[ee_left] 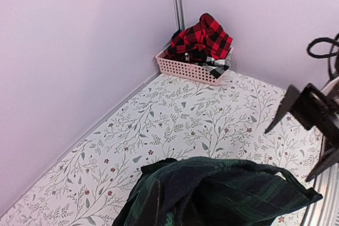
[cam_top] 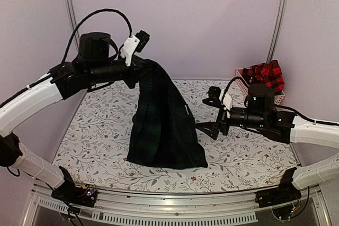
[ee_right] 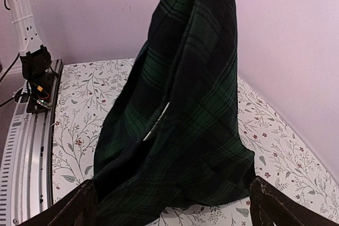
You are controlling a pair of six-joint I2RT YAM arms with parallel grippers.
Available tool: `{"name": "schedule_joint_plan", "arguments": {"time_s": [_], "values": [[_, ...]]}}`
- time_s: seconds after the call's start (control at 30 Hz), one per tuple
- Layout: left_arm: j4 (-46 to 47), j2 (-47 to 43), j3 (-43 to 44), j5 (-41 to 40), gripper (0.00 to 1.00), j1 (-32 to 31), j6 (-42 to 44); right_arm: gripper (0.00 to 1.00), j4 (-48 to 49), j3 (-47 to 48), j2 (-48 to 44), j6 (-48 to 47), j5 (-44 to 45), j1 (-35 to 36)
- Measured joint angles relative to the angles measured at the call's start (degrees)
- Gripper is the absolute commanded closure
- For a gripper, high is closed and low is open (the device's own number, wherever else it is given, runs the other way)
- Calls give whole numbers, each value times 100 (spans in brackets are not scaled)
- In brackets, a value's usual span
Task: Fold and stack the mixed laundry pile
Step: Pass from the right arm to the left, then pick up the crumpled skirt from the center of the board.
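step (judged): opening out one piece for its fold
green tartan garment: hangs from the left fingers, lower end bunched on the desk near the middle
left fingers: pinched shut on the garment's top edge, held high
right fingers: spread wide, holding nothing, well above the desk and just beside the garment's right side
do it well (judged): right fingers should take one free corner or hem, a single layer, not the bunch; then both pull apart so the cloth goes flat before lowering; keep the left pinch firm
counts: 1 tartan garment in hand; 1 red-and-black checked flannel in 1 pink basket, far right corner; at least 1 darker piece under it, cannot tell more
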Motion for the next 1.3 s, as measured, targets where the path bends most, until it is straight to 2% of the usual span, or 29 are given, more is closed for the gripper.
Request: {"name": "schedule_joint_plan", "arguments": {"time_s": [0.17,0.33,0.43,0.5,0.6,0.8,1.03,1.1,1.17,1.23,1.27,1.3], "values": [[-413,839,442,-337,100,195,-190,1,986,-1582,-1316,1211,122,4],[-680,1005,570,-376,100,435,-378,1,1665,-2640,-1906,2422,151,33],[-708,1036,767,-343,100,599,-483,1,1864,-2981,-1908,3010,551,518],[-706,1036,822,-313,100,667,-542,1,1974,-3101,-1875,3154,940,1130],[-708,1058,833,-256,100,732,-636,1,2164,-3147,-1676,3182,1349,1727],[-710,1152,833,-92,100,855,-743,1,2540,-3051,-702,2986,2146,2100],[-706,1152,833,70,100,940,-791,4,2752,-2120,957,2448,3392,2411],[-706,1152,831,101,100,960,-807,13,2841,-1895,1329,2347,3827,2444],[-704,1152,822,105,100,973,-815,32,2903,-1703,1635,2243,4183,2450],[-699,1150,807,103,100,992,-831,69,2955,-1530,1906,2122,4474,2455],[-702,1150,800,98,100,1001,-839,94,2981,-1475,1993,2055,4579,2455],[-697,1147,785,90,100,1014,-852,100,2997,-1438,2068,2037,4680,2455]]}}
